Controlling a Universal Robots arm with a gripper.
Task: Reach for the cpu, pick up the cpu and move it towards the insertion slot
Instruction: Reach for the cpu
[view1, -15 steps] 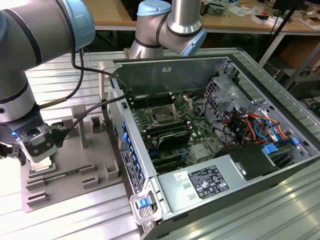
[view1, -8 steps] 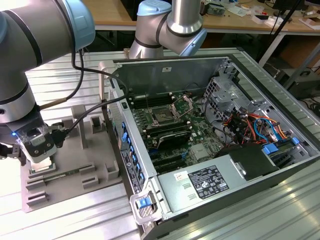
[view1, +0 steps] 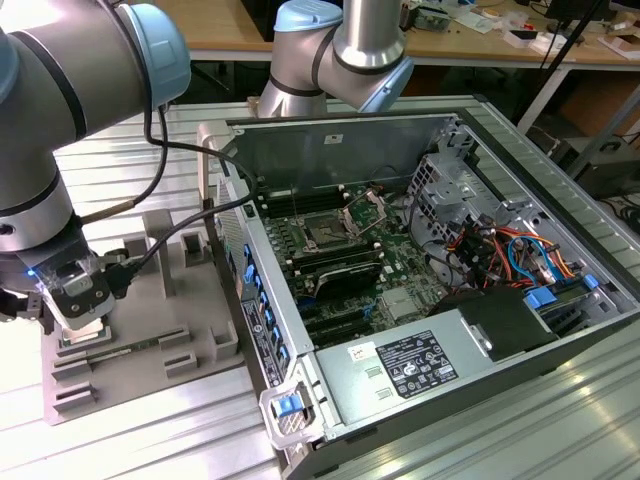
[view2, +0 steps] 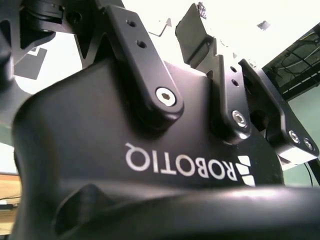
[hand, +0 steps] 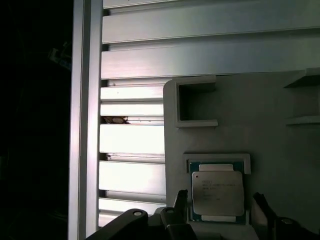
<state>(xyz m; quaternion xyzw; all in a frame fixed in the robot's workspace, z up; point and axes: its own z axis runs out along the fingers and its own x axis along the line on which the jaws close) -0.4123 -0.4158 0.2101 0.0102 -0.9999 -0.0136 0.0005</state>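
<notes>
My gripper (view1: 75, 300) hangs low over the grey fixture plate (view1: 185, 300) at the exterior view's left. Fingers spread wide, nothing held. In the first wrist view the cpu (hand: 217, 192) lies flat in its grey frame (hand: 215, 159), pale top up, between my two fingertips (hand: 180, 199); contact I cannot tell. The slot (view1: 325, 236) sits well apart, inside the open case (view1: 480, 350), its metal frame hinged up.

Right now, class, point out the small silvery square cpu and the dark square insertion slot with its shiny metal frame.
cpu (hand: 218, 194), first wrist view, metal top.
insertion slot (view1: 323, 236), exterior view, dark centre.
</notes>
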